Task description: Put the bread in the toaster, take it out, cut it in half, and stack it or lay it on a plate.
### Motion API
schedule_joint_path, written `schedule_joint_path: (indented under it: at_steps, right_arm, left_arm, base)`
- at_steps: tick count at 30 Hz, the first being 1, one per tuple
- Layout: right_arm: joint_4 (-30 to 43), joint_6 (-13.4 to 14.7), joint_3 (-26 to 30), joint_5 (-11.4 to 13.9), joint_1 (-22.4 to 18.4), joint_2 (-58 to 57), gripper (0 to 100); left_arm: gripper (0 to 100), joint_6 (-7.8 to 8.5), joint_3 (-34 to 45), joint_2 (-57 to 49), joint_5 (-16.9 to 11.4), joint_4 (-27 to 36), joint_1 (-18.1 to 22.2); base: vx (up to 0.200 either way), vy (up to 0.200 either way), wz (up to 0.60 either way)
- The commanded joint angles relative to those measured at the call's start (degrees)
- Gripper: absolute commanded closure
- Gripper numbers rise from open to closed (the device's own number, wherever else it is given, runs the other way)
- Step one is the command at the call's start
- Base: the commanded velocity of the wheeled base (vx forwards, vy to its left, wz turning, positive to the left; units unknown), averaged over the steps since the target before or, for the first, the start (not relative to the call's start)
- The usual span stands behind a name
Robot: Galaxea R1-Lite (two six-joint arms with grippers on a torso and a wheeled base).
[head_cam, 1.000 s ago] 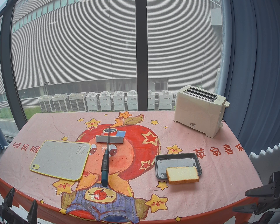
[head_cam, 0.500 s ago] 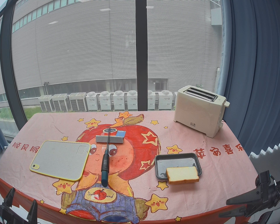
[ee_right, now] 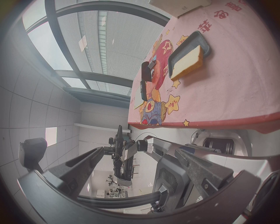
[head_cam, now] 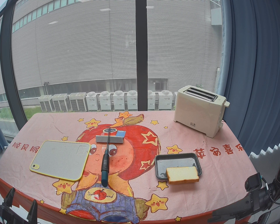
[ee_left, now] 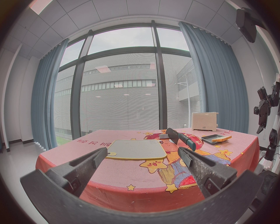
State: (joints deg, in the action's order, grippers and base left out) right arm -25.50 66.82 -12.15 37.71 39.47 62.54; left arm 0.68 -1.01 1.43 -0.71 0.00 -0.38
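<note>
Your left gripper (ee_left: 142, 152) has two matt black, grainy fingers (ee_left: 78, 172) that taper to wedge tips, each with a small round screw near its base, set on a curved dark bracket. Your right gripper (ee_right: 139, 151) is built alike, with the same screws. On the right arm (head_cam: 258, 197) you can see black blocky links and a thin cable looping off the wrist.

toaster (ee_right: 179, 3) cropped at edge, left end effector (head_cam: 22, 201) base cut off
</note>
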Motion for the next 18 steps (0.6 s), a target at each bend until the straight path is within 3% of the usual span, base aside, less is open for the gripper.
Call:
schedule_joint_path:
  at_steps: [1, 11, 18]
  right_arm:
    - [-2.7, -0.1, 0.3, 0.0, -0.1, 5.7, 0]
    - [-10.8, 0.0, -1.3, 0.0, -0.1, 12.6, 0]
    - [-11.2, 0.3, -4.6, -0.1, -0.2, 13.4, 0]
  left_arm:
    - [0, 0.02, 0.9, 0.0, -0.1, 0.0, 0.0]
    - [0, 0.02, 0.9, 0.0, 0.0, 0.0, 0.0]
    - [0, 0.02, 0.9, 0.0, 0.0, 0.0, 0.0]
  base:
    - [0.000, 0.000, 0.00]
    - [0.000, 0.000, 0.00]
    - [0.000, 0.000, 0.00]
